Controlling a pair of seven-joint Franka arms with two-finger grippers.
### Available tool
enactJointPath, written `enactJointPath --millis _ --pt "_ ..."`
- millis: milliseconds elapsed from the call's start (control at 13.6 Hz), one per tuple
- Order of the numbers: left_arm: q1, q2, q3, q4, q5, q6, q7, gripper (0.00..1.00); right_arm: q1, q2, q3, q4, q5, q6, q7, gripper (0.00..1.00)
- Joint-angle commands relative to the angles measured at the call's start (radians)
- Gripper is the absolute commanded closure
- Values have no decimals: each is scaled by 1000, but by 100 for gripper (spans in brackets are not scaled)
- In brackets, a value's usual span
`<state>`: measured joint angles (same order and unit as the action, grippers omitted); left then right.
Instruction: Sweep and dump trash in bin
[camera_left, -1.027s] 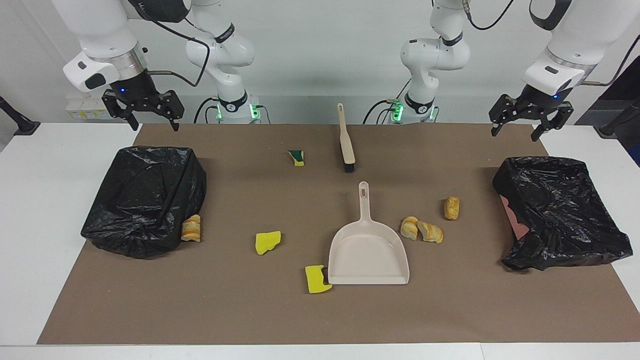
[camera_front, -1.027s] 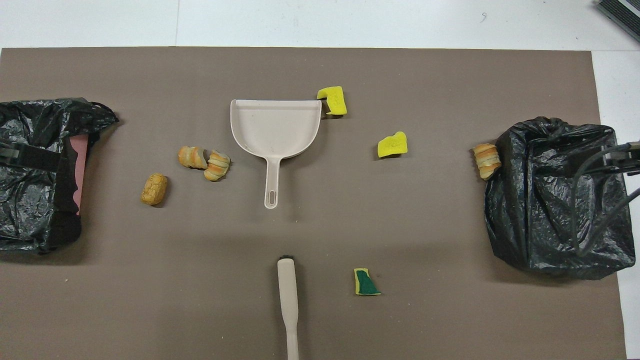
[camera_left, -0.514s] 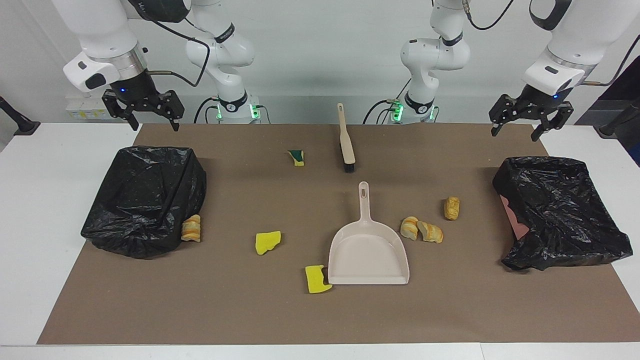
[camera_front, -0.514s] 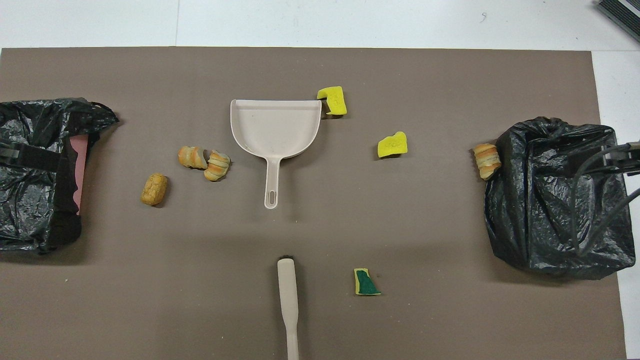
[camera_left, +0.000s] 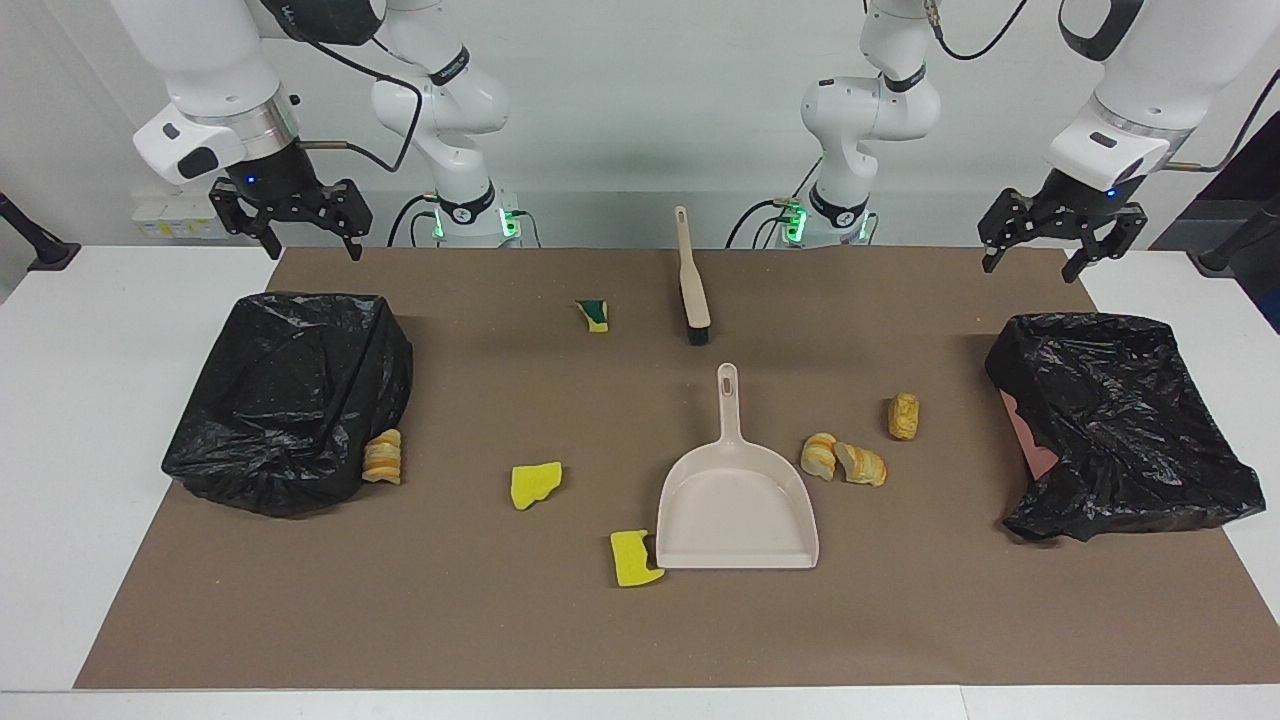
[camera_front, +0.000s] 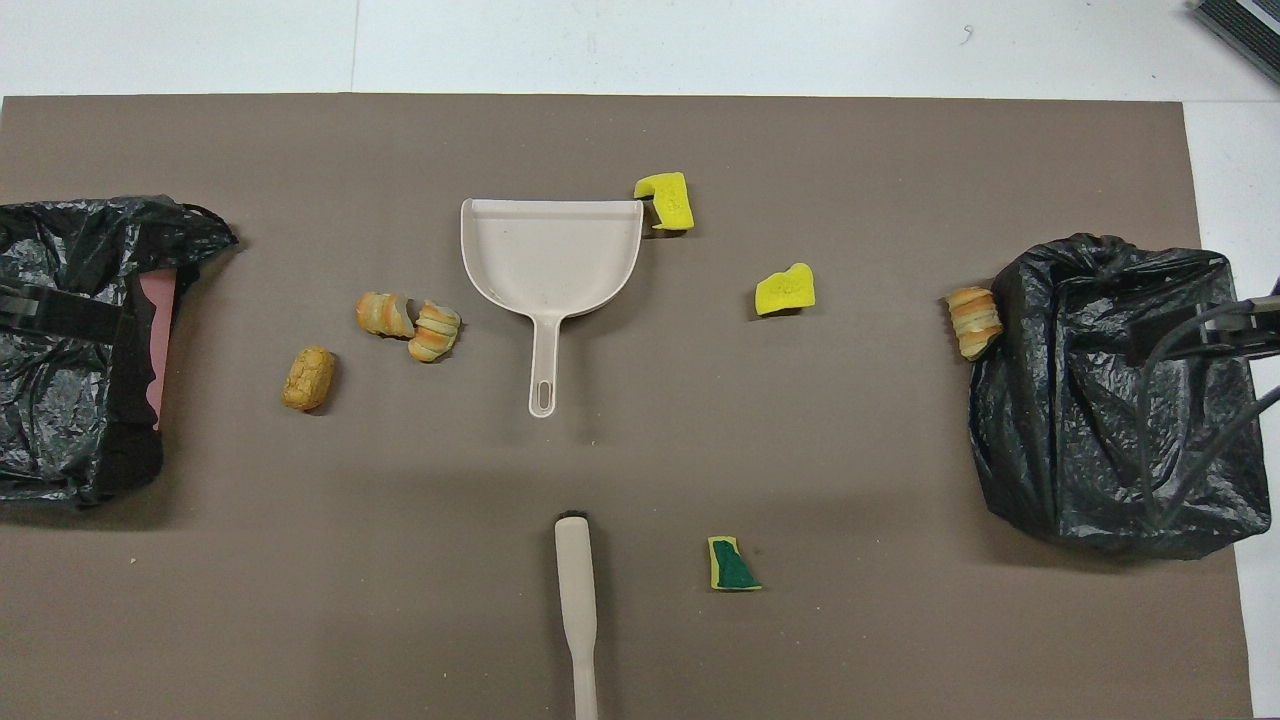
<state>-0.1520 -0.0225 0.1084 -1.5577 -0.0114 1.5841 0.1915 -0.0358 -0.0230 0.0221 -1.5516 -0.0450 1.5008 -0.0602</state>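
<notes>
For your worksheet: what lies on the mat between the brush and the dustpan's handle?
Nothing: bare mat separates the brush from the dustpan, clearest in the overhead view.

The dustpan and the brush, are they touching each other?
Apart. The overhead view shows bare brown mat between the dustpan handle's tip and the brush head.
</notes>
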Motion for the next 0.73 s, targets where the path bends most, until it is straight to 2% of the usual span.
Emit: enactJointPath --millis 0,147,440,660 --pt "2 -25 2 -27 -2 -1 11 0 -6 -17 1 -22 20 1 -76 0" --pt "2 -25 2 -27 -2 -1 11 0 -4 3 10 -21 24 2 -75 0" --pt "2 -25 2 -27 -2 -1 11 0 -4 63 99 -5 68 19 -40 0" --pt "2 -25 2 -27 -2 -1 11 0 42 124 133 -5 85 111 74 0"
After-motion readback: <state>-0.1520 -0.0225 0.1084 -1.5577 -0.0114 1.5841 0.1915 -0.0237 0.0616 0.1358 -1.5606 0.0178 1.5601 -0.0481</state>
